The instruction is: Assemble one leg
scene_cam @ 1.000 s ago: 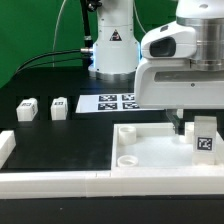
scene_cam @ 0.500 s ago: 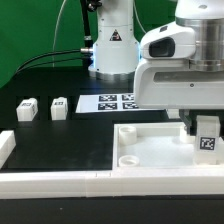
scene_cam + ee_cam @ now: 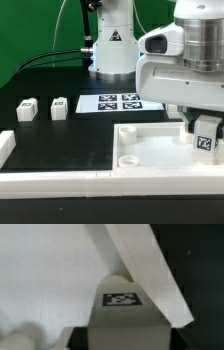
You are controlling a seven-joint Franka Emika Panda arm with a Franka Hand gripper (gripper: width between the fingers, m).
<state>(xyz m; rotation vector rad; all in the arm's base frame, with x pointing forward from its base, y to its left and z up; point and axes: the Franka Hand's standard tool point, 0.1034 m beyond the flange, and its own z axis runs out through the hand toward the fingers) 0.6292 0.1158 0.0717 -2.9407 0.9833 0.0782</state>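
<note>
My gripper (image 3: pixel 205 128) is shut on a leg (image 3: pixel 206 141), a small white block with a marker tag, and holds it upright over the right side of the large flat white panel (image 3: pixel 150 155). In the wrist view the leg (image 3: pixel 124 305) fills the space between my fingers, tag facing the camera, above the panel (image 3: pixel 50 274) near its raised edge (image 3: pixel 145 269). Two more legs (image 3: pixel 26 109) (image 3: pixel 59 107) stand on the black table at the exterior view's left.
The marker board (image 3: pixel 118 103) lies behind the panel, near the robot base (image 3: pixel 112 45). Long white border bars (image 3: pixel 60 182) run along the front, with one short piece (image 3: pixel 5 148) at the left edge.
The gripper has closed on the leg over the panel's right side.
</note>
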